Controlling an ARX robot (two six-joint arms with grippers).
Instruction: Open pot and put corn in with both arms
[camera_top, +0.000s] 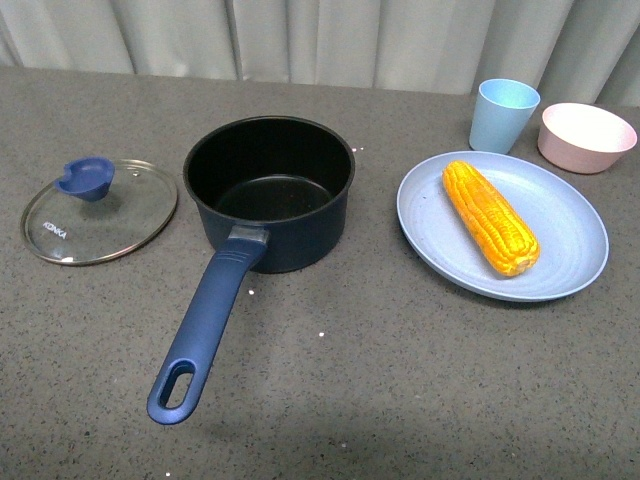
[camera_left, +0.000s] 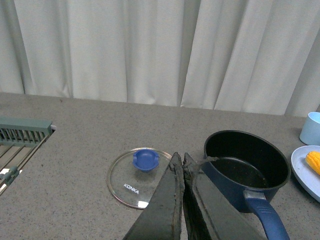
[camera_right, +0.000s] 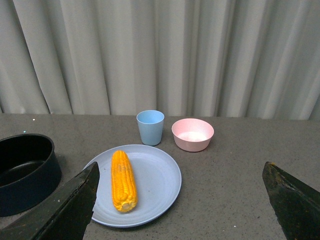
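Note:
The dark navy pot (camera_top: 270, 190) stands uncovered at the table's middle, its long blue handle (camera_top: 205, 325) pointing toward me. Its glass lid (camera_top: 98, 212) with a blue knob lies flat to the pot's left. The yellow-orange corn (camera_top: 490, 216) lies on a pale blue plate (camera_top: 560, 270) to the right. Neither arm shows in the front view. My left gripper (camera_left: 180, 159) is shut with nothing in it, hovering short of the lid (camera_left: 140, 172) and pot (camera_left: 247, 167). My right gripper (camera_right: 180, 172) is open wide, held back from the corn (camera_right: 123, 180).
A pale blue cup (camera_top: 503, 114) and a pink bowl (camera_top: 586, 137) stand behind the plate at the back right. A grey-green rack (camera_left: 22, 132) sits at the table's left end. Pale curtains hang behind the table.

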